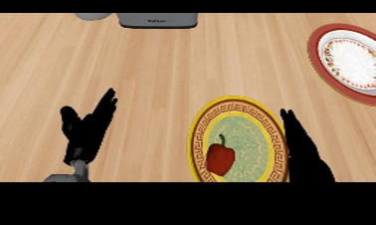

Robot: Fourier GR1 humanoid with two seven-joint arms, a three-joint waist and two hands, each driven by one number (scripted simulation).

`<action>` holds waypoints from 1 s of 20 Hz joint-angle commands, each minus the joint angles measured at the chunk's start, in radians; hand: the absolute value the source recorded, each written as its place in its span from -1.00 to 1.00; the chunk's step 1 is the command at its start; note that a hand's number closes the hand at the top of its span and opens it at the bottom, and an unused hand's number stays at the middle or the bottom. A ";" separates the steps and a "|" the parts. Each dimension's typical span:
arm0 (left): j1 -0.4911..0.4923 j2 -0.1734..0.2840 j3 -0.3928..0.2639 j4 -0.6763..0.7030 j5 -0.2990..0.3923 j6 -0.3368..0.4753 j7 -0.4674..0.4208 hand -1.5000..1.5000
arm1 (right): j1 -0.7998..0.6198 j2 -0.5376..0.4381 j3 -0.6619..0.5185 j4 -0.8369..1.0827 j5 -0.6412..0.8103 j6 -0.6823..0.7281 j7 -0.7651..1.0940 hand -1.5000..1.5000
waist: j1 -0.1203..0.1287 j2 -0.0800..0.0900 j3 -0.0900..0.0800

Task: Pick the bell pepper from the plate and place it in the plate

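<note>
The bell pepper [221, 157] lies on the yellow-rimmed plate [202, 124] near the lower edge, not yet picked. The right hand [305, 152] stands at this plate's right rim, its fingers [286, 118] straight and released, holding nothing. To do the step well, it should probably move left over the pepper and close around its body before lifting toward the red-rimmed plate [317, 45] at the far right of the desk [183, 64]. The left hand [86, 129] rests open at the lower left.

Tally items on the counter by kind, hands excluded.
Plates: 2, yellow-rimmed plate and red-rimmed plate
Red bell pepper: 1, on the yellow-rimmed plate
Grey appliance: 1
Grey object, cut off at far edge: 1
Total: 5
</note>
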 commanded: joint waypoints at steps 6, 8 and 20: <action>-0.017 -0.004 0.030 0.053 0.011 -0.022 -0.007 0.00 | -0.071 0.183 0.069 0.156 0.049 0.075 0.130 -1.00 | -0.011 0.002 -0.001; 0.010 -0.004 0.021 0.051 0.018 -0.049 -0.027 0.00 | -0.098 0.184 0.115 0.222 0.061 0.007 0.165 -1.00 | -0.008 0.002 -0.001; 0.055 -0.060 -0.030 -0.058 -0.054 0.040 0.037 0.00 | -0.188 0.186 0.090 0.381 0.083 0.006 0.223 -1.00 | -0.003 0.001 -0.001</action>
